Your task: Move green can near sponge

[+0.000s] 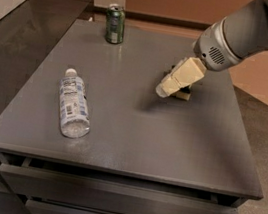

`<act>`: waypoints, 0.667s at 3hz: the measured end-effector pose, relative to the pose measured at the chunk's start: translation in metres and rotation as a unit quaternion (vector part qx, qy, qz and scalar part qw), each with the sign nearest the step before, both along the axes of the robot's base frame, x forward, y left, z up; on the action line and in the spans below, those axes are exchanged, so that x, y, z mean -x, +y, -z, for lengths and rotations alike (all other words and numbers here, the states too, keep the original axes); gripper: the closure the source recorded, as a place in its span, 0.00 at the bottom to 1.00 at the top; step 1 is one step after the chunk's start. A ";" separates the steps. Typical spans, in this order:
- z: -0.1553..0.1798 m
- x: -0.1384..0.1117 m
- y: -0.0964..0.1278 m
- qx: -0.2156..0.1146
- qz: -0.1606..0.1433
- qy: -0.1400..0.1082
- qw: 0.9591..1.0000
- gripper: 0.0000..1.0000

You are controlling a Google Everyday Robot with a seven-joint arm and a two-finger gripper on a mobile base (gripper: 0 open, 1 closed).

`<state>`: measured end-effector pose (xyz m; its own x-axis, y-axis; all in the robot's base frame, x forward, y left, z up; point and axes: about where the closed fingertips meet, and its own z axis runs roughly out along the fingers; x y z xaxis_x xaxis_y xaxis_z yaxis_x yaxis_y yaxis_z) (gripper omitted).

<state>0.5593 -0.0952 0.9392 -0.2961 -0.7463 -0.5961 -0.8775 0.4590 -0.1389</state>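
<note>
The green can (115, 23) stands upright at the far edge of the grey table (129, 103), left of centre. The sponge (184, 93) lies on the right half of the table and is mostly hidden behind my gripper; only a dark and yellow corner shows. My gripper (163, 89), with cream-coloured fingers, hangs over the table just in front of the sponge, well to the right of the can. Nothing shows between its fingers.
A clear plastic water bottle (74, 103) lies on its side on the table's left half. A darker counter (11, 49) adjoins on the left, with a white tray (3, 2) of packets at its far end. Drawers (109, 196) run below the table's front edge.
</note>
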 end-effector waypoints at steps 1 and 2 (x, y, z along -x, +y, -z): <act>0.001 -0.031 0.027 -0.043 0.011 -0.014 0.999 0.00; 0.003 -0.059 0.049 -0.081 0.031 -0.029 0.996 0.00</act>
<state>0.6184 -0.0464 0.9366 -0.3006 -0.6207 -0.7241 -0.8390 0.5331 -0.1088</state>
